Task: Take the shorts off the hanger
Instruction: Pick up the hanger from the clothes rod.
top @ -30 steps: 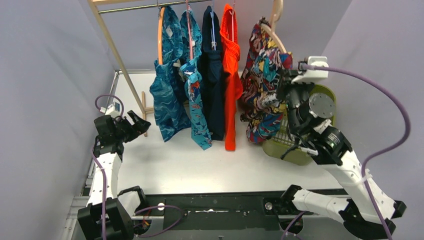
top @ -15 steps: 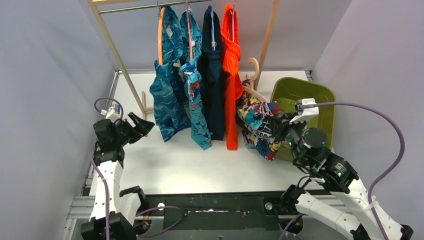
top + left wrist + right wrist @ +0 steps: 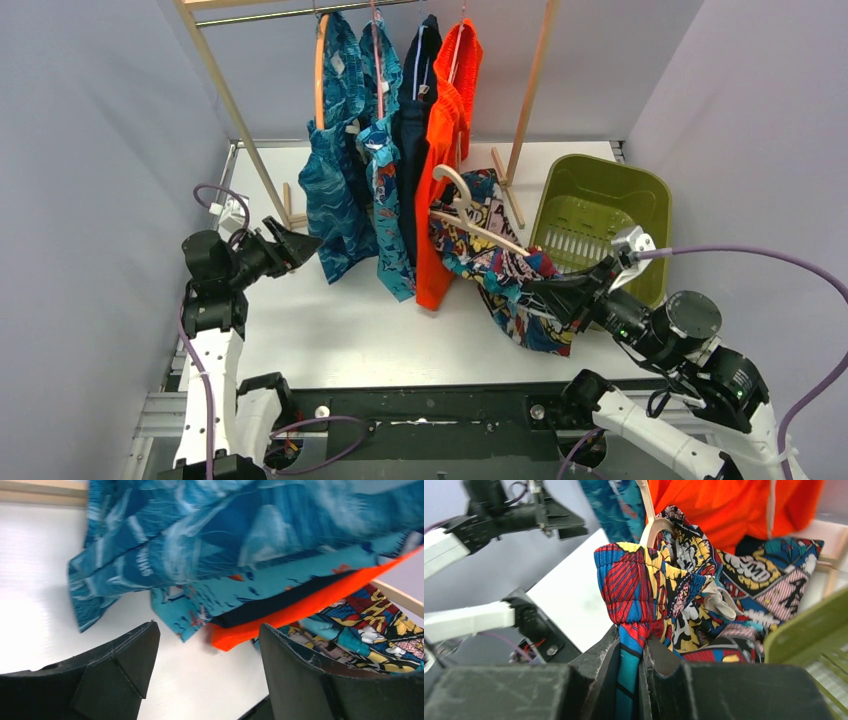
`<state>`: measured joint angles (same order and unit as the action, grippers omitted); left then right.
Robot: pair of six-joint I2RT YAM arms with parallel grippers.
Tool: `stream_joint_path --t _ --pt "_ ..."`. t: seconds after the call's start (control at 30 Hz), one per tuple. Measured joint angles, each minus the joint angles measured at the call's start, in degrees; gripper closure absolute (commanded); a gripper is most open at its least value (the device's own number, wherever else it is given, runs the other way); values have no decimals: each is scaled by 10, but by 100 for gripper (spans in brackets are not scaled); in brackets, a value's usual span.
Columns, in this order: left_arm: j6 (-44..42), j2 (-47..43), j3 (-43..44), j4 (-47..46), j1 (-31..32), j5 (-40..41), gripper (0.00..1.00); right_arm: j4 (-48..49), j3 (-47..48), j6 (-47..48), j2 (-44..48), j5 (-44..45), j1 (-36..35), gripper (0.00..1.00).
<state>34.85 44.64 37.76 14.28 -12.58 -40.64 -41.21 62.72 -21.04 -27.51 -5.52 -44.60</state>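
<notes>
The right gripper (image 3: 639,645) pinches the multicolour shorts (image 3: 505,275) by the waistband, hanger (image 3: 475,230) attached (off the rail (image 3: 290,13)), likely so the left gripper (image 3: 207,630), jaws spread, can strip the hanger

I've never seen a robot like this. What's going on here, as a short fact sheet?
Right fingers: shut on the multicolour shorts
Left fingers: open, holding nothing, near the teal leaf-print shorts
Wooden hanger: off the rail, caught in the multicolour shorts
On the rail: teal leaf-print shorts, turquoise cartoon-print shorts, navy shorts, orange-red shorts
Green basket: on the table, right of the multicolour shorts
</notes>
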Motion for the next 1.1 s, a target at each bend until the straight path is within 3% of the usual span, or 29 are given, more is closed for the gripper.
stream_joint_path --t 0.27,0.57,0.87,1.1 --pt "18 -15 19 -24 50 -63 28 53 -44 5 8 -115 0 100" --pt "37 -26 19 -95 173 -69 28 146 -82 -1 -152 -181 0 100" --pt "0 -4 20 -111 360 81 35 249 -128 -30 -185 -196 0 100" --pt "-2 5 -3 -142 392 209 47 292 -151 -40 -192 -209 0 100"
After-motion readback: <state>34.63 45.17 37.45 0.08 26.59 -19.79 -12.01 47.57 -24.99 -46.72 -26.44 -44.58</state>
